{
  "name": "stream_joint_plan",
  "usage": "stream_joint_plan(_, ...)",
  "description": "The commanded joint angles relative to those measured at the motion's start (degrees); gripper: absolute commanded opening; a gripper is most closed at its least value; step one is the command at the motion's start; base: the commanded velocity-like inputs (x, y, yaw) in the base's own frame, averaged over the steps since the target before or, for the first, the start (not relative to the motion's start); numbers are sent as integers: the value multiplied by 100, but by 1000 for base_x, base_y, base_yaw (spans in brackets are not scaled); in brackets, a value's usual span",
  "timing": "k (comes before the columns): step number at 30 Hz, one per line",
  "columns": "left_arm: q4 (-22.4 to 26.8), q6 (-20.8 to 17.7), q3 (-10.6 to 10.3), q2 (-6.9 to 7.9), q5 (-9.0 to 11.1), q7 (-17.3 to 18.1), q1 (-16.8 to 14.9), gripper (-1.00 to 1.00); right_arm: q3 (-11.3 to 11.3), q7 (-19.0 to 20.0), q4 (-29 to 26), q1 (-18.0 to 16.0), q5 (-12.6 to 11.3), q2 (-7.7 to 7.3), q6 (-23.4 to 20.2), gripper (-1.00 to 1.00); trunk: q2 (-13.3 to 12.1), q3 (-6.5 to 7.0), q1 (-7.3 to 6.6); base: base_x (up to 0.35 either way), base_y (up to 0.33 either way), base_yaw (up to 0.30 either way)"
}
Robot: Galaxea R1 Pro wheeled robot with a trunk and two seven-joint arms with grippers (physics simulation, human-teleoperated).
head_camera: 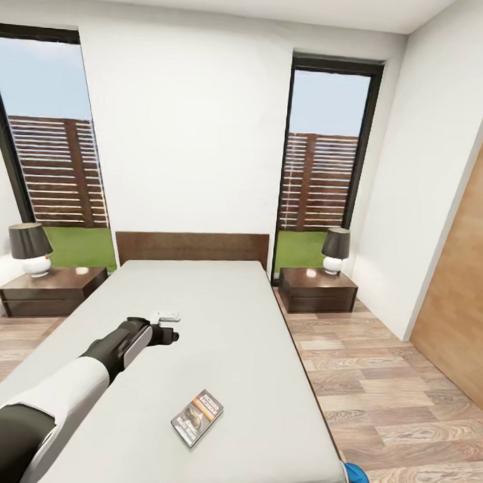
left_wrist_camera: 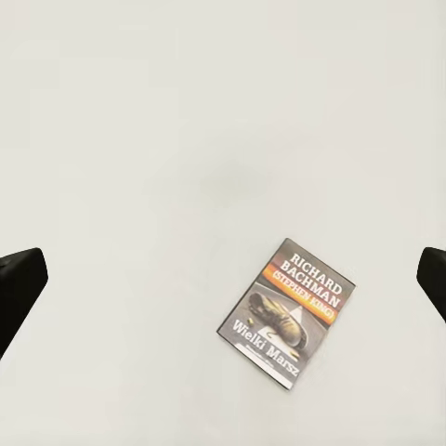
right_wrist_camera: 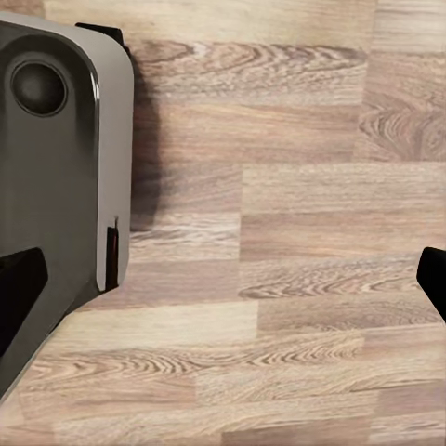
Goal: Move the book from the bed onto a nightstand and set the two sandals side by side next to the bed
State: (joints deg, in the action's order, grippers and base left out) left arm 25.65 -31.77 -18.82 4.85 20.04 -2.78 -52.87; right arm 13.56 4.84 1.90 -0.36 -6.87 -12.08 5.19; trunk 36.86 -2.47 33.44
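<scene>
Left gripper point(head_camera: 173, 335) above book point(head_camera: 197, 417)

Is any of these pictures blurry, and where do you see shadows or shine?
Head view: even daylight, glossy highlights on the right nightstand, slightly soft edges. Left wrist view: sharp; the title on the book is readable, with hardly any shadow on the mattress. Right wrist view: crisp wood floor, with a dark shadow beside the robot's grey body.

One bed point(head_camera: 217, 325), one book point(head_camera: 197, 417), two nightstands point(head_camera: 50, 289) point(head_camera: 316, 290), two lamps point(head_camera: 30, 248) point(head_camera: 335, 250), two windows point(head_camera: 48, 163) point(head_camera: 322, 161)
</scene>
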Motion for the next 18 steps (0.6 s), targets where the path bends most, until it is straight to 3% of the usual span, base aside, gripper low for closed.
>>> stream_joint_plan(1,10,-22,-43,7,53,-29,-4,100,43,27,14,-4,-61,-1,35,100,8,-9,2,0,0,-34)
stream_joint_plan(9,10,-22,-43,7,52,-29,-4,100,43,26,16,-1,-60,-3,35,100,8,-9,2,0,-13,-139)
stream_joint_plan(18,10,-22,-43,7,48,-29,-4,100,48,26,20,0,-60,1,35,100,8,-9,2,0,-132,-127)
